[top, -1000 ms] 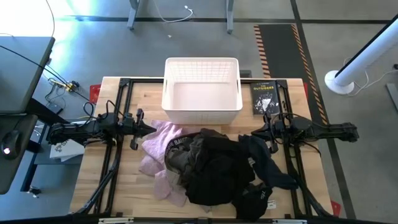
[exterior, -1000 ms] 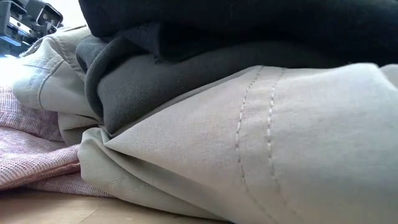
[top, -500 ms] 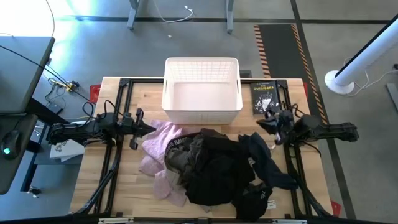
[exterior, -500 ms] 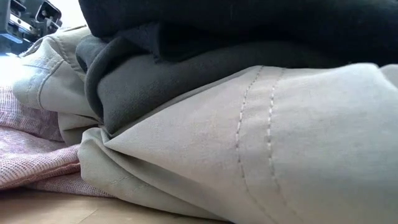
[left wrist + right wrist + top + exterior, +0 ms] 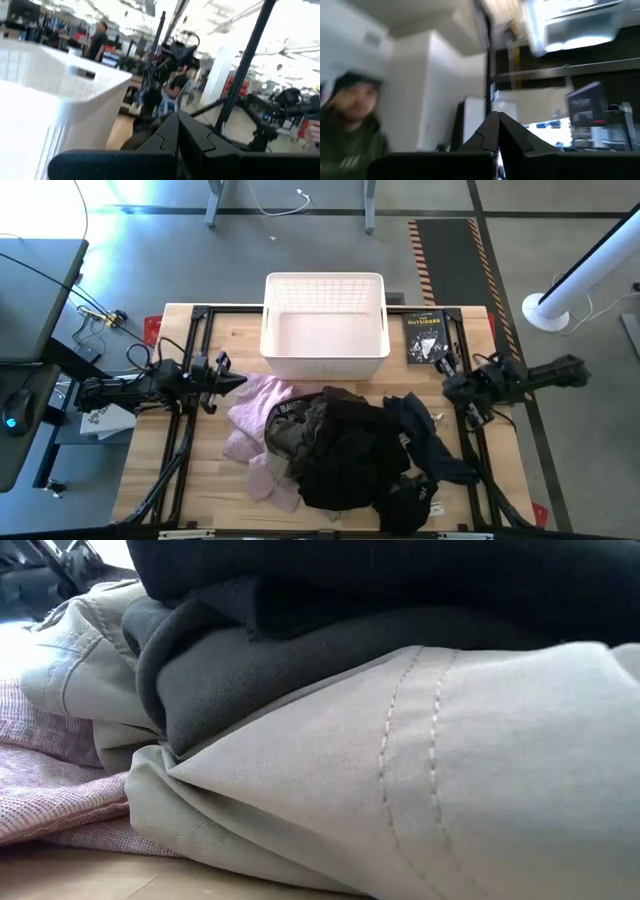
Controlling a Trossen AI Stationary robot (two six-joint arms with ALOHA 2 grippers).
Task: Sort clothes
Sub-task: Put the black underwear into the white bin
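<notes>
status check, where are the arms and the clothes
Left gripper shut, beside pink garment. Right gripper shut, empty, right of pile. Clothes heaped mid-table, basket holds none. Nothing blocking.

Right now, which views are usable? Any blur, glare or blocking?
High view: sharp and evenly lit, with glare only on the floor at the upper left. Low view: almost filled by the khaki trousers and a dark garment lying close to the lens, so the table is hidden. Left wrist view: blown-out background, white basket smeared. Right wrist view: heavy motion blur, pointing into the room.
</notes>
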